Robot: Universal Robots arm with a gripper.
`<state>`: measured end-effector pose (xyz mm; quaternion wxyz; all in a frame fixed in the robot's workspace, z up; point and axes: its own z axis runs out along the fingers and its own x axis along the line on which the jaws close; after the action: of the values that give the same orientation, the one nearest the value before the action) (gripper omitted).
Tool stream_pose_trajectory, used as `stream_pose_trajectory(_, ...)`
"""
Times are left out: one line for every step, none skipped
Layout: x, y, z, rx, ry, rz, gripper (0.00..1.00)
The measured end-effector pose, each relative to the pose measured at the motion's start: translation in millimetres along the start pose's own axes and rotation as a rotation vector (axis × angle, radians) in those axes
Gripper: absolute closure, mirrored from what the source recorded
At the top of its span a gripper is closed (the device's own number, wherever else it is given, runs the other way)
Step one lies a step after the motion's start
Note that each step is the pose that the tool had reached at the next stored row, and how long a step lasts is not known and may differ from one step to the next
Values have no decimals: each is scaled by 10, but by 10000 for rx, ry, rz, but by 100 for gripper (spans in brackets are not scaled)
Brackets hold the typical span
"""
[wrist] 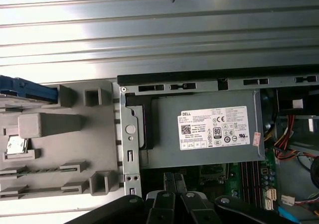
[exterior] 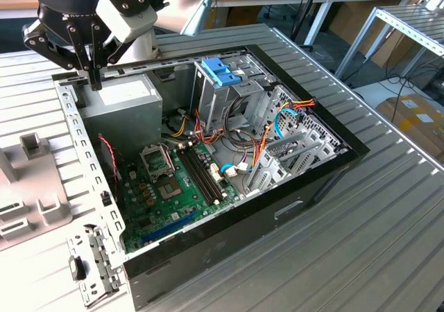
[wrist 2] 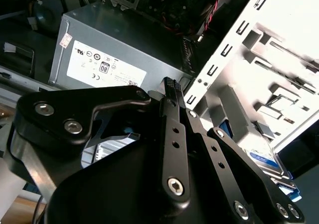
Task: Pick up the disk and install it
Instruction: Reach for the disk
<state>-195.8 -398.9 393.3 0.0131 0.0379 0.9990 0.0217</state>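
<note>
Pincer (exterior: 94,83) closed above one power supply (exterior: 128,107), one disk (wrist: 27,91) on fixture (wrist: 75,144)

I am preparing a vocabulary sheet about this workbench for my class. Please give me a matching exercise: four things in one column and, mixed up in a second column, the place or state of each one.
Things
A. disk
B. power supply
C. motherboard
D. gripper

Places or states
1. green, lying flat on the floor of the open case
2. shut and empty, above the power supply
3. on the grey fixture, outside the case
4. grey box with a white label, in a corner of the case

Pairs: A-3, B-4, C-1, D-2
</note>
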Motion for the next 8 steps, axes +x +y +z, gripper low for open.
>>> stream_pose_trajectory(3,0,0,0,0,0,89)
stream_pose_trajectory(6,0,0,0,0,0,89)
stream_pose_trajectory(10,-1,0,0,0,0,89)
stream_pose_trajectory(15,-1,0,0,0,0,89)
stream_pose_trajectory(22,-2,-1,1,0,0,89)
stream_pose_trajectory(26,-2,-1,0,0,0,89)
stream_pose_trajectory(31,-2,-1,0,0,0,89)
stream_pose_trajectory(36,-3,-1,1,0,0,89)
